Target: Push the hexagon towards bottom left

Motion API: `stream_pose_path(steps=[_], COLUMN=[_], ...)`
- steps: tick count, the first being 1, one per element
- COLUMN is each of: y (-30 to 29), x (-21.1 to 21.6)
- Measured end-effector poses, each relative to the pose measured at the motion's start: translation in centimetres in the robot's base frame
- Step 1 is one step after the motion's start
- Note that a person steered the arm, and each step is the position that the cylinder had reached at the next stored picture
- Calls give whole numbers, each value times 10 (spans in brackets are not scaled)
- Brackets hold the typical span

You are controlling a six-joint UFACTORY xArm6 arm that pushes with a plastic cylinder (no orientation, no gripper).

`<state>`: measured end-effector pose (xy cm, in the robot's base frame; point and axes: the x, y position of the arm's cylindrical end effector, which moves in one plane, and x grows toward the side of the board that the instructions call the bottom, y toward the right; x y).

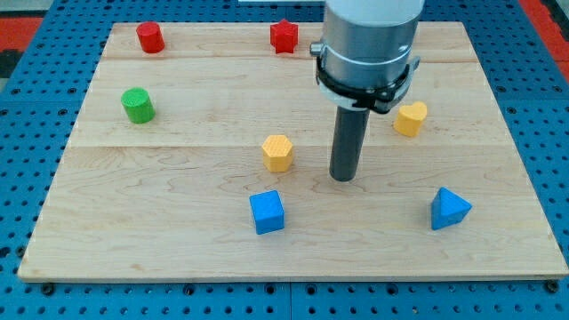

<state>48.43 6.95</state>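
Note:
The yellow hexagon block [277, 152] sits near the middle of the wooden board [160, 231]. My tip [343, 179] rests on the board to the hexagon's right and slightly lower, with a clear gap between them. The arm's grey body hangs above it at the view's top centre and hides part of the board behind it.
A blue cube [267, 212] lies below the hexagon. A blue triangular block [449, 209] is at the lower right. A yellow heart-like block [410, 118] is right of the rod. A green cylinder [138, 106], a red cylinder [149, 37] and a red star-like block [284, 36] lie toward the top.

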Motion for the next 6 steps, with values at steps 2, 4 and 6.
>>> stream_pose_path(steps=[2, 4, 6], y=[-2, -68, -152], x=[-28, -35, -25])
